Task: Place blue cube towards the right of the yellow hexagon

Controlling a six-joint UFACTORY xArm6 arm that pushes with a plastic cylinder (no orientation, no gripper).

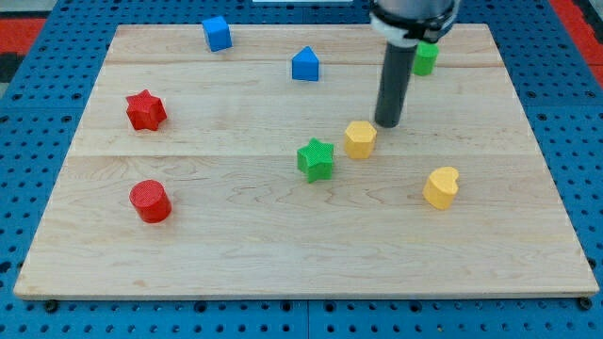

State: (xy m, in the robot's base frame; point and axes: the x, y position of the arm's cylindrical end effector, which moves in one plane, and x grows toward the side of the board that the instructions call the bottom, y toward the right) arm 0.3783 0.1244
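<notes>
The blue cube (217, 33) sits near the top edge of the wooden board, left of centre. The yellow hexagon (360, 138) lies near the middle of the board. My tip (387, 123) is just to the right of the yellow hexagon and slightly above it, close to it but apart. The tip is far to the right of the blue cube and lower in the view.
A blue house-shaped block (304, 64) is at top centre. A green block (425, 58) is partly hidden behind the rod. A green star (316, 158) lies left of the hexagon. A yellow heart (440, 186) is at lower right. A red star (145, 110) and a red cylinder (150, 201) are at the left.
</notes>
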